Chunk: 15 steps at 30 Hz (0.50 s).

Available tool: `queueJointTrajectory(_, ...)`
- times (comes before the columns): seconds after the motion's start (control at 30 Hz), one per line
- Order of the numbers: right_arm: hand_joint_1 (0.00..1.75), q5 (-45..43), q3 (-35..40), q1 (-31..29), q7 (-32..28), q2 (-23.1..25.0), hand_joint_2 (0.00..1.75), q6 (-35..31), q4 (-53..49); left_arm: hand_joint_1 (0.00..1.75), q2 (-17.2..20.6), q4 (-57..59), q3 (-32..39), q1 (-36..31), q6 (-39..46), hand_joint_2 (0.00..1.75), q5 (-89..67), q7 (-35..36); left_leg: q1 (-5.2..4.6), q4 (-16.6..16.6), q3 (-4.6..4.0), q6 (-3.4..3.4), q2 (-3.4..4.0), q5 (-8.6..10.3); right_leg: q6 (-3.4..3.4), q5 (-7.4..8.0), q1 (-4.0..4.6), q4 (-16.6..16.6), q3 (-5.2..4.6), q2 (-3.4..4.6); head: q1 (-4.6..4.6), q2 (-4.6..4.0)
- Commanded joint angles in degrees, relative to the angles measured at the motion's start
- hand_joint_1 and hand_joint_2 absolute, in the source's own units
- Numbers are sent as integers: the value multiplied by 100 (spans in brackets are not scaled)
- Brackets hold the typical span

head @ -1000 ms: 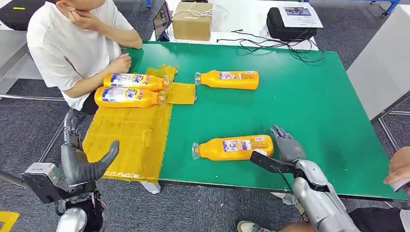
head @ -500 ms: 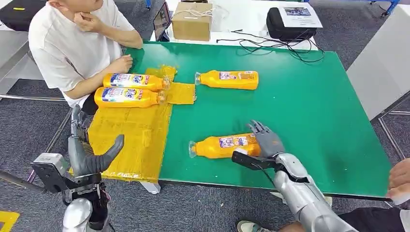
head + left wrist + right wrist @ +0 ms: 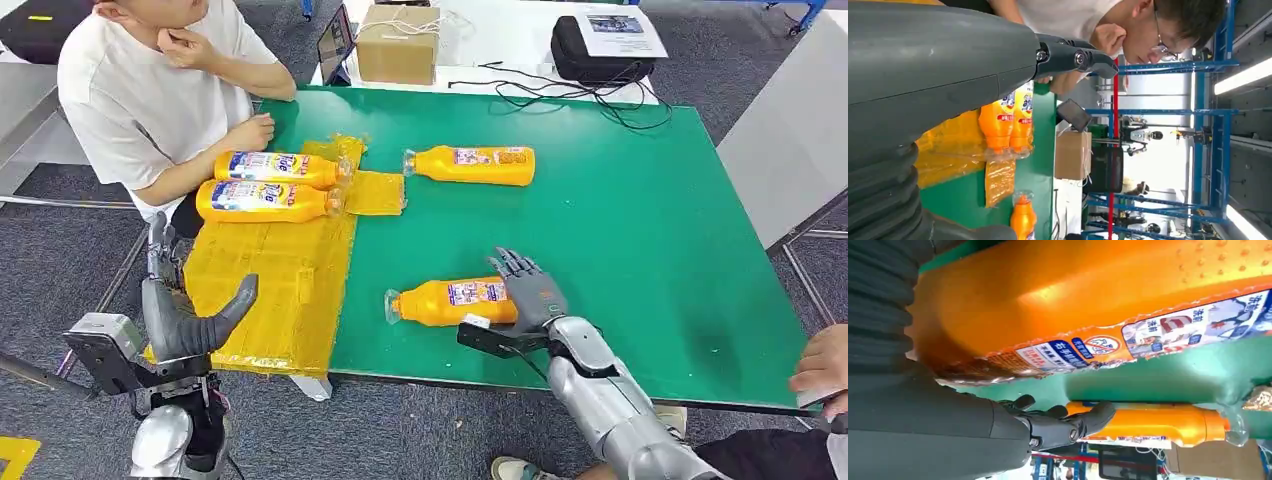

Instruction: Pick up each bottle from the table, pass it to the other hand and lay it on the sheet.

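An orange bottle [image 3: 450,300] lies on its side near the front edge of the green table [image 3: 650,230], cap to the left. My right hand [image 3: 530,290] rests over its base end with the fingers spread across it. In the right wrist view the bottle [image 3: 1088,305] lies against the palm and the fingers [image 3: 1068,425] reach past it, uncurled. A second bottle [image 3: 475,165] lies further back. Two more bottles [image 3: 275,167] [image 3: 262,201] lie on the yellow sheet [image 3: 270,280]. My left hand [image 3: 185,315] hangs open and holds nothing, beside the sheet's front left corner.
A seated person [image 3: 150,90] leans on the table's far left corner, a fist close to the sheet. A cardboard box [image 3: 398,45], a black bag [image 3: 600,50] and cables [image 3: 560,95] lie behind. Another person's hand [image 3: 825,360] shows at the right edge.
My right hand has moved left and over the near bottle's base, and the bottle has slid a little to the left. My left hand has barely moved.
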Motion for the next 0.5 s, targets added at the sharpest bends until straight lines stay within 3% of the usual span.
queueJointTrajectory(0.03,0,-46,449,-726,248,-68,175,835,1038,0,60,181,64,-45,3,175,111,29,5,1,19,-9,2,-9,-10,-6,4,1,16,15,0,0)
queueJointTrajectory(0.17,0,5,600,-921,626,-6,175,1309,1344,0,39,104,104,53,43,175,110,34,4,-2,19,-6,-1,-4,-7,-2,3,-3,15,9,0,0)
queueJointTrajectory(0.2,19,38,679,-1009,736,15,175,1466,1415,0,26,61,122,118,60,175,113,34,9,0,30,-10,-3,-9,-11,-6,7,-4,27,13,0,0)
queueJointTrajectory(0.3,19,39,679,-1021,738,16,175,1470,1415,0,29,59,123,127,59,175,112,33,7,1,29,-8,3,-8,-10,-4,4,-1,27,17,2,0)
queueJointTrajectory(0.33,140,43,705,-1045,791,24,175,1554,1458,0,28,25,124,153,65,175,110,35,7,-1,31,-7,-2,-5,-8,-3,4,-4,30,10,0,0)
queueJointTrajectory(0.37,175,74,784,-1086,913,29,175,1714,1523,0,19,1,140,182,80,175,107,44,8,0,36,-8,-5,-6,-10,-4,5,-3,36,8,2,0)
queueJointTrajectory(0.5,175,74,974,-1229,1084,21,175,2379,1749,0,0,18,197,254,55,175,57,15,25,19,49,-24,-11,-23,-30,-16,21,6,53,26,2,0)
